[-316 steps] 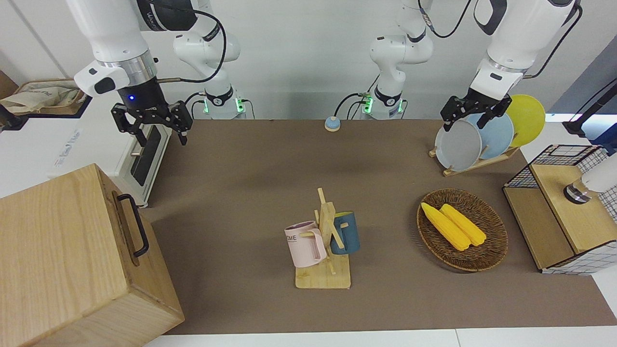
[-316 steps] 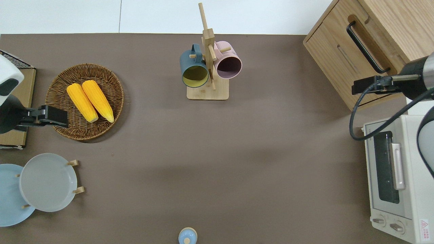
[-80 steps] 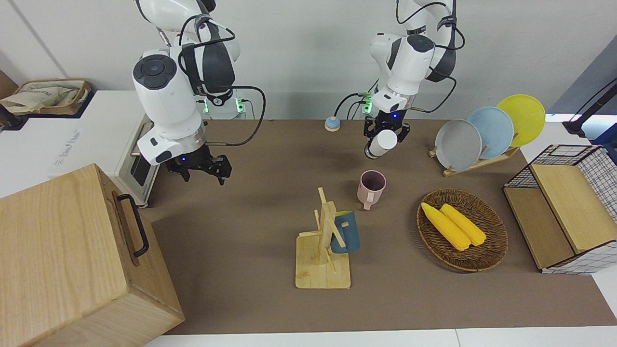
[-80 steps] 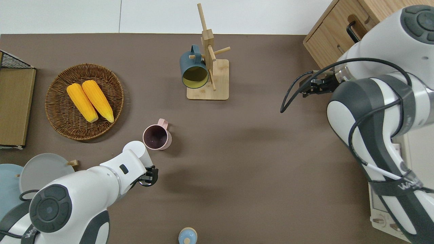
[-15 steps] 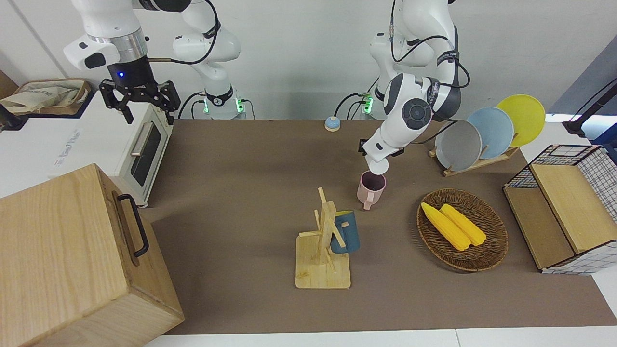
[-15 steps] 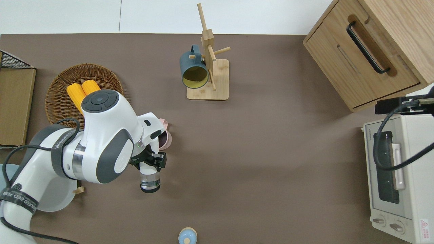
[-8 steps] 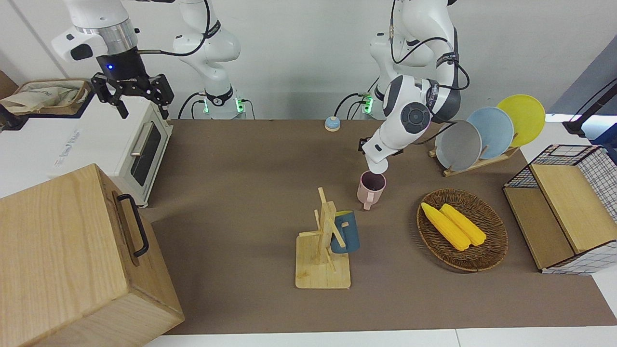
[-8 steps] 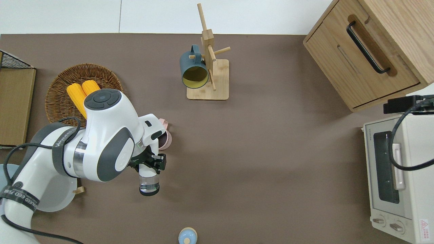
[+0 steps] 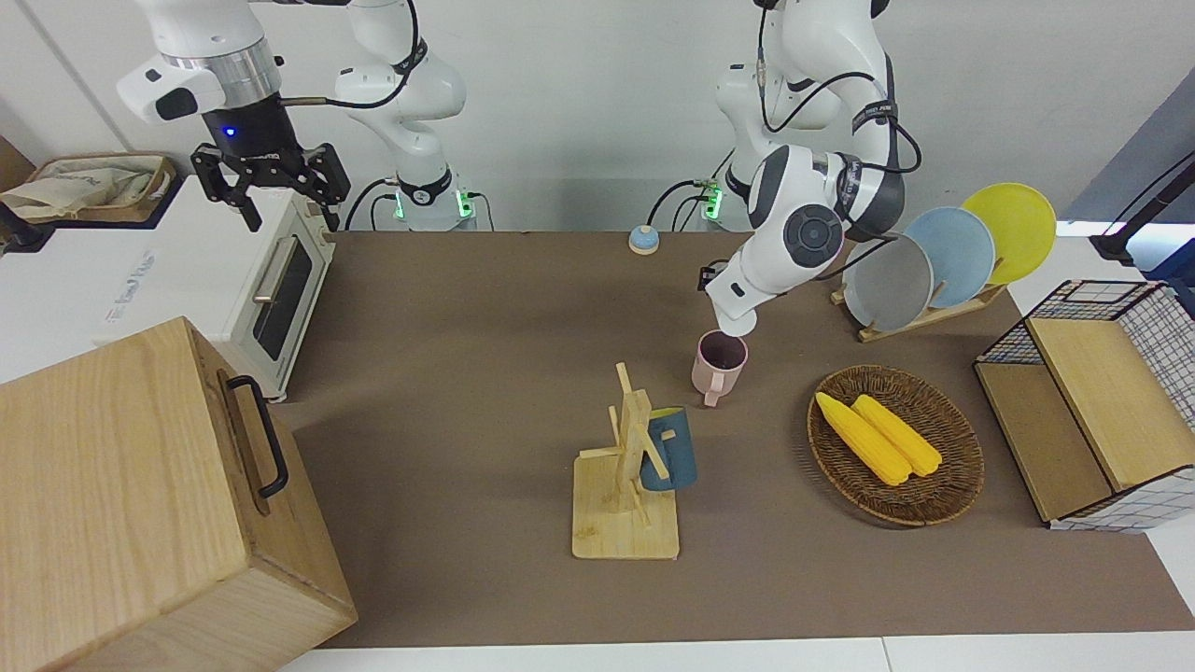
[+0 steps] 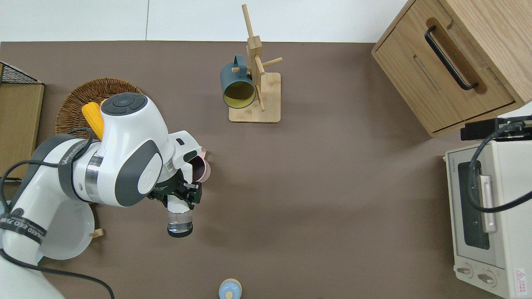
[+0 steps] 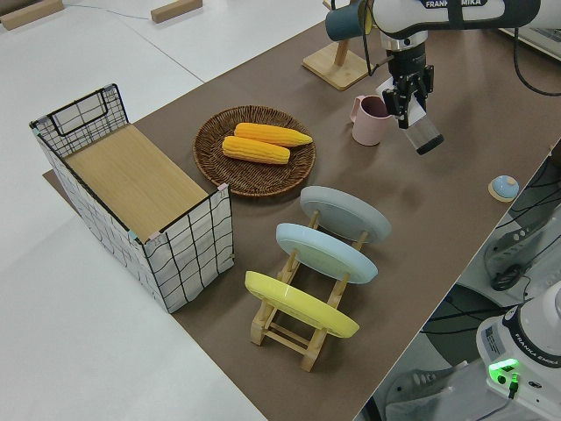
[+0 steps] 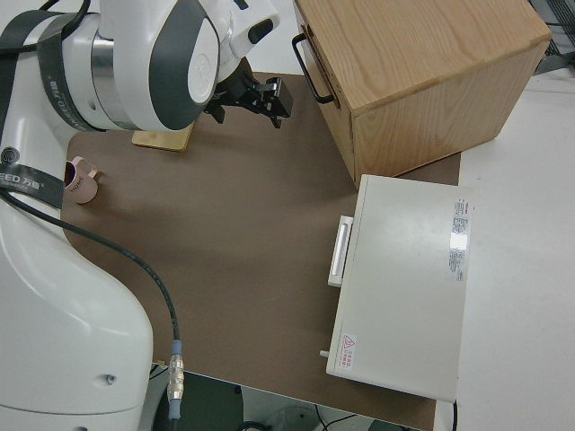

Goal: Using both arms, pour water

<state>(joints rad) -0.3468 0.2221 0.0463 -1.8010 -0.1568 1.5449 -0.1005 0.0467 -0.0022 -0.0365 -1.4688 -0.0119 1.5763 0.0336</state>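
My left gripper [image 10: 179,196] is shut on a clear bottle [image 10: 179,220] and holds it tipped on its side over the table. The bottle's white end [image 9: 735,322] sits just above the rim of the pink mug [image 9: 719,364], which stands upright on the brown mat. The mug also shows in the overhead view [image 10: 203,169] and the left side view [image 11: 370,119], next to the bottle [image 11: 424,133]. My right gripper [image 9: 288,220] is open and empty, up in the air over the toaster oven [image 9: 271,289].
A wooden mug rack with a blue mug [image 9: 667,453] stands farther from the robots than the pink mug. A basket of corn [image 9: 952,485], a plate rack [image 9: 924,261] and a wire basket [image 9: 1092,401] are at the left arm's end. A wooden cabinet [image 9: 140,504] is at the right arm's end.
The left arm's elbow has swung a little; the bottle stays tipped at the mug. The right gripper has shifted slightly back toward the table over the oven.
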